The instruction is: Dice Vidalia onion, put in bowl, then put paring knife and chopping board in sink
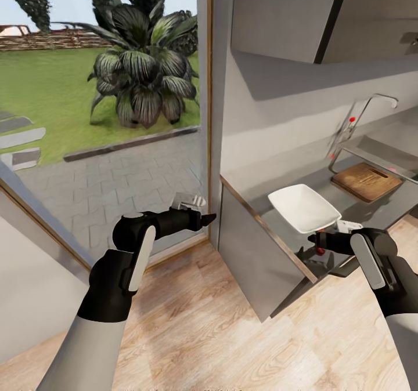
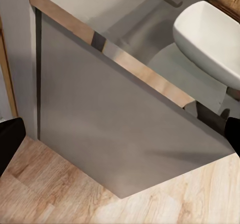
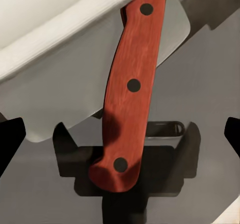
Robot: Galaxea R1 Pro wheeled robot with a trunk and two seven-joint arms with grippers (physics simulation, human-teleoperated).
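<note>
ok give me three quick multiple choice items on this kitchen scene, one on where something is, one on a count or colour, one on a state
1. Where does the rectangular dark brown wooden chopping board lie?
A. on the wood-plank floor
B. on the grey countertop between the white squarish bowl and the steel sink
C. inside the bowl

2. How many dark rivets show on the paring knife's red-orange handle?
A. one
B. three
C. five

3. What state is the right gripper in?
A. open, with the knife handle lying between its fingertips but ungripped
B. shut on the bowl
C. shut on the tap

Answers: 1 B, the head view shows the board past the bowl, before the sink. 2 B, the right wrist view shows three dots along the handle. 3 A, both fingertips sit wide apart at the picture's edges.
</note>
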